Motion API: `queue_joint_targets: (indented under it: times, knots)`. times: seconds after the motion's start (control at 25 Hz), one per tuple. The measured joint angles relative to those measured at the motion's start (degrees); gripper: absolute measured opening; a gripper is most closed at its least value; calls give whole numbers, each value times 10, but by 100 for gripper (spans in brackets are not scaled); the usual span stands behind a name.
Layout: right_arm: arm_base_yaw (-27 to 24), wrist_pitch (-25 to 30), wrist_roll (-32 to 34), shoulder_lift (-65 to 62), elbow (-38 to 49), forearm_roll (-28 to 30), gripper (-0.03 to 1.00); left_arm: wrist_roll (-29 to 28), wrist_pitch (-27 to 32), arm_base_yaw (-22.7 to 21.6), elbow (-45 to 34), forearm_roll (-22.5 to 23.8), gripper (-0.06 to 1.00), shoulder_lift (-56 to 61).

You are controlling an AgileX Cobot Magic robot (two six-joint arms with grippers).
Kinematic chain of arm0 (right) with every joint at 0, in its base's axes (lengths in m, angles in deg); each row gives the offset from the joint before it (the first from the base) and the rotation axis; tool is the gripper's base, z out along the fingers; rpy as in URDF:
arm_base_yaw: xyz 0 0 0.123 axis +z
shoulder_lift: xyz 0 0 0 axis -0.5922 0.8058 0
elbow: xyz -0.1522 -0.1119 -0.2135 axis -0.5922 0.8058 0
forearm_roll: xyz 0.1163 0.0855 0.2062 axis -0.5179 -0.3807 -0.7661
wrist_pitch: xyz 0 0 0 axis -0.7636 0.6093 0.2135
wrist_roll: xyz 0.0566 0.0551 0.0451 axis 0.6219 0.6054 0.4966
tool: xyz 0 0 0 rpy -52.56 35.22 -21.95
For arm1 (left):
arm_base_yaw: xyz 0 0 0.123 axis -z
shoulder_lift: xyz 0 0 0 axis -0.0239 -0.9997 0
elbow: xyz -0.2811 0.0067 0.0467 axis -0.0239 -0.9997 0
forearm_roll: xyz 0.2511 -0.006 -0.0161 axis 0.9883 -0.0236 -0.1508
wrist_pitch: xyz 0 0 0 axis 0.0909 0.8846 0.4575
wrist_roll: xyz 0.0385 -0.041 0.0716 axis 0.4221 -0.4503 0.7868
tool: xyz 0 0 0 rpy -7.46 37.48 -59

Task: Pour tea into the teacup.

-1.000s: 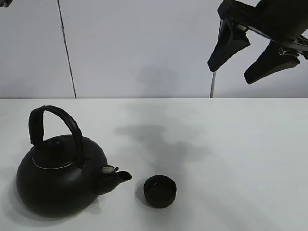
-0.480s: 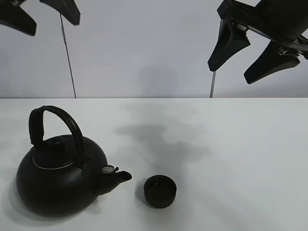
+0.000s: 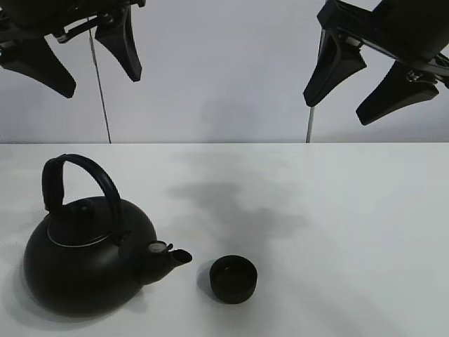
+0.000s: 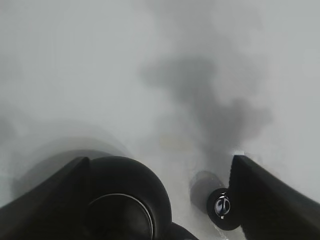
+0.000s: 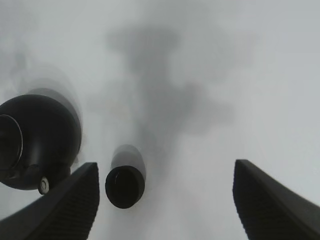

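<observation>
Since a second ago my left gripper (image 3: 81, 60) has dropped into the high view, jaws spread and empty above the kettle (image 3: 88, 263) by the table's (image 3: 351, 232) near left corner; the teacup (image 3: 233, 279) sits just off its spout. Left wrist view shows the lid and the cup, and the right wrist view also catches both, right gripper (image 5: 165, 200) also spread, empty. I judge the kettle heavy and rigid, best taken by its arched handle (image 3: 81, 172).

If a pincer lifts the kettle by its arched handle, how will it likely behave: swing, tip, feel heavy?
The kettle looks metal and bulky, so probably heavy, more so if filled. Its handle arches high above the body, so it may swing. The round body sits low, so a push would likelier slide it than tip it.
</observation>
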Motion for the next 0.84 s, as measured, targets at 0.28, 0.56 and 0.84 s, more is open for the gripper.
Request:
queue_joint_targets:
  times: [0.28,0.56,0.84]
  knots:
    - [0,0,0,0,0,0,52,0,8,0,2,0,56,0]
    - [0,0,0,0,0,0,52,0,8,0,2,1,56,0]
    - [0,0,0,0,0,0,52,0,8,0,2,1,56,0]
